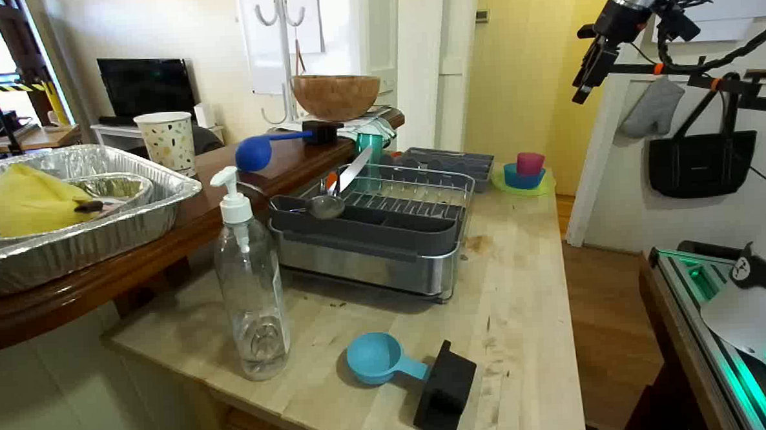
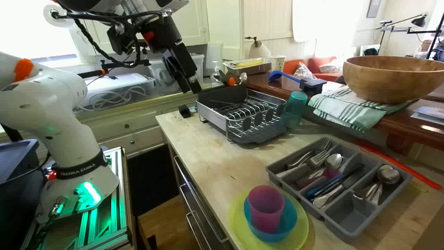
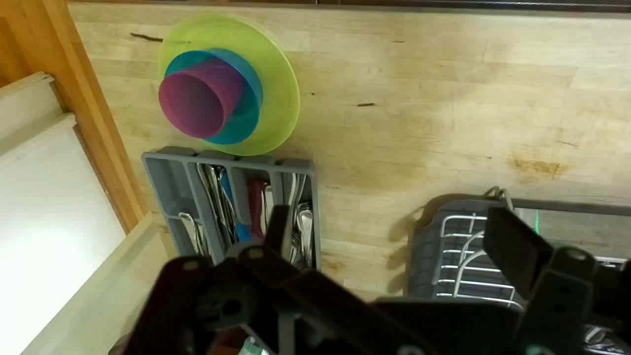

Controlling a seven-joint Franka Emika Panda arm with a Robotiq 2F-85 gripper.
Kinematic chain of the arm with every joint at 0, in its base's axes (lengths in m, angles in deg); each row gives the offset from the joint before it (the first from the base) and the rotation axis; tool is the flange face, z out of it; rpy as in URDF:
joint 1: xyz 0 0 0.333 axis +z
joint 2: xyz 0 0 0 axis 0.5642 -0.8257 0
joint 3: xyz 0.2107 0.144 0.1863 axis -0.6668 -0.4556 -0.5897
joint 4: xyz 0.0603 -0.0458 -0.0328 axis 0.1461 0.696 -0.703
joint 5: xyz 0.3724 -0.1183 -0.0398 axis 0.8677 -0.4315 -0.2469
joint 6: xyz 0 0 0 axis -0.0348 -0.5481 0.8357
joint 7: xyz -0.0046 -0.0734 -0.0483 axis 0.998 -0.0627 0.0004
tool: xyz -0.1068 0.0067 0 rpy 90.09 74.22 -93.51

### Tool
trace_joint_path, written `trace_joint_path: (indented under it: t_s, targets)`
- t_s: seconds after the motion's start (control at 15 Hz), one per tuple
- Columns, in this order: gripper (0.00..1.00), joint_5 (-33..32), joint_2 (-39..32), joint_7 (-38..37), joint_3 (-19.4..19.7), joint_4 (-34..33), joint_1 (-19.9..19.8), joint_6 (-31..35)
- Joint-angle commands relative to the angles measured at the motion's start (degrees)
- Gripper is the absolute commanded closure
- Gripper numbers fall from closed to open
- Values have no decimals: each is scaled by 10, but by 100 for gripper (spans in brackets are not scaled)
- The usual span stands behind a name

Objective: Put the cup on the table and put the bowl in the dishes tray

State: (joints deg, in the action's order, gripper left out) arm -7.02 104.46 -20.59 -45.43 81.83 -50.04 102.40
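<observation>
The pink cup [image 1: 531, 164] stands inside the light-blue bowl [image 1: 524, 180], which sits on a yellow-green plate at the end of the wooden table [image 1: 515, 287]. The cup [image 2: 266, 210] and bowl [image 2: 290, 224] also show in an exterior view, near the table's edge. In the wrist view the cup [image 3: 192, 104] and bowl [image 3: 244, 123] are at the upper left. The dishes tray [image 2: 213, 118] is a grey wire rack at the other end of the table; its corner [image 3: 453, 268] shows in the wrist view. My gripper [image 3: 394, 224] is open and empty, high above the table.
A grey cutlery tray [image 2: 347, 215] lies beside the plate [image 2: 298, 239]. A teal tumbler [image 2: 295, 107] stands at the rack. A clear pump bottle [image 1: 254, 298] and a turquoise scoop with a black block [image 1: 376, 357] are near the table's other end. A wooden bowl [image 2: 392, 80] is on the raised counter.
</observation>
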Motion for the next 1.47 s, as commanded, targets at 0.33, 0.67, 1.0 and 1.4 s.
trace_joint_path:
  t_s: [0.33, 0.67, 1.0, 1.4]
  targets:
    - [0, -2, -2, -2, 2, 6, 3, -3]
    - [0, 0, -43, -29, 45, -29, -41, 16]
    - [0, 0, -146, -35, 97, -88, -71, 42]
    - [0, 8, -199, -26, 97, -105, -81, 65]
